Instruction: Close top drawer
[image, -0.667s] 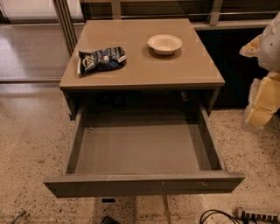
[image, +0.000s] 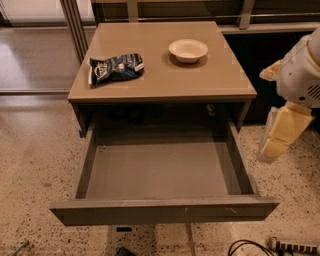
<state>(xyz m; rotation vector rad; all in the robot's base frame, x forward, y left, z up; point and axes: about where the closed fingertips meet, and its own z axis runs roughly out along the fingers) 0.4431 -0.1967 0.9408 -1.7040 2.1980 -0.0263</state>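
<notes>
**Top drawer found fully extended; gripper off to the right of the cabinet**

Nearest the camera, a dark cable lies on the speckled floor, in front of the cabinet's right corner. The top drawer stands pulled well out of the cabinet, its flat handleless front panel toward the camera and its grey-brown interior open to view. The drawer's rear portion sits in shadow under the cabinet top.

To the right of the cabinet, level with the drawer's right side wall but apart from it, hangs what appears to be the gripper, a pale yellow part pointing downward below the white arm housing. It is blurred at the frame edge, but it is nearly fully open. It touches neither drawer nor cabinet.

On the cabinet top, a dark blue snack bag lies at the left side. A shallow cream bowl stands farther back, right of centre, well apart from the bag.
</notes>
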